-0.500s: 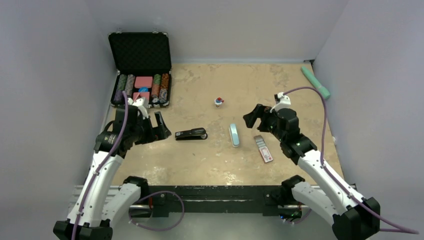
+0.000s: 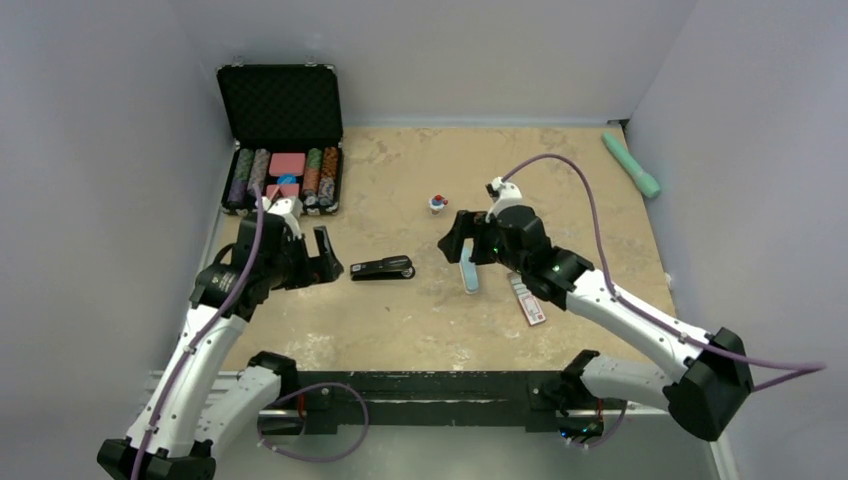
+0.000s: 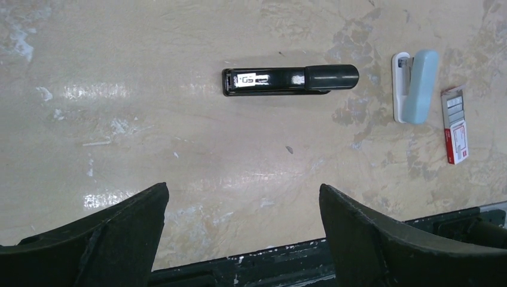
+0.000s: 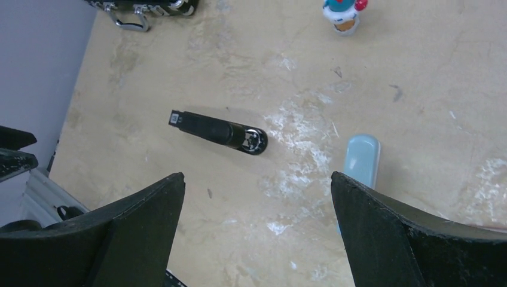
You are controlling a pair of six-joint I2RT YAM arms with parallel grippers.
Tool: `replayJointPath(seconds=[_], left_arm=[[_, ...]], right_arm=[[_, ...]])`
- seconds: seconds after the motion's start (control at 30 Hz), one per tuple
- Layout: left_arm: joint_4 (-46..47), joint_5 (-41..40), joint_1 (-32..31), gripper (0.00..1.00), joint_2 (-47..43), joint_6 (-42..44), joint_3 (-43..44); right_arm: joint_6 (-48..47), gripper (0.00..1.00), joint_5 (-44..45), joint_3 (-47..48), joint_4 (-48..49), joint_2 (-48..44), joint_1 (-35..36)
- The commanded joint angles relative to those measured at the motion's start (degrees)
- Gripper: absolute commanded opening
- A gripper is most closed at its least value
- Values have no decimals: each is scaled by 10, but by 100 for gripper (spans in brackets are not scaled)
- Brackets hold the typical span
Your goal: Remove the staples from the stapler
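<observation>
**Stapler lies shut on the desk between two wide-open tools**

Stapler [image 3: 290,80] is what we find straight ahead of the left tool [image 3: 242,186]. It lies flat and crosswise to that tool's fingers and is clear of both of them. It is closed, so we cannot see what is inside it. The left tool's jaws stand spread as wide as they go and hold nothing; only bare desk [image 2: 560,160] shows between them.

The right tool [image 4: 257,176] is likewise fully spread and empty. From its side, the stapler lies ahead and a little toward its left finger, well apart from it, with the rounded end pointing back toward this tool. A pale blue-grey bar [image 3: 418,84] lies just beside the right tool's right finger, which partly hides it. A flat red, white and grey pack [image 3: 455,122] lies just beyond the bar, on the side away from the stapler.

Farther ahead of the right tool we see a small upright toy figure [image 4: 344,13]. Beyond the left tool an open black case [image 2: 283,150] of chips sits at the desk's far corner.
</observation>
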Motion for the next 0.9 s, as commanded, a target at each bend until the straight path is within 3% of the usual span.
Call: replayJointPath(seconds=[0.0, 0.2, 0.33, 0.53, 0.7, 0.87], left_arm=[[31, -36, -10, 100, 13, -21, -22], [81, -127, -123, 100, 75, 33, -9], [142, -22, -134, 100, 129, 142, 9], [198, 56, -134, 100, 239, 284, 37], [200, 76, -136, 98, 308, 399, 71], [192, 102, -138, 96, 374, 454, 107]], right_arm=[[6, 96, 17, 64, 16, 59, 16], [3, 96, 9, 73, 37, 97, 17], [2, 99, 0, 41, 50, 74, 17], [19, 99, 31, -18, 41, -5, 5], [34, 99, 21, -52, 54, -44, -6], [33, 99, 7, -57, 50, -58, -7]])
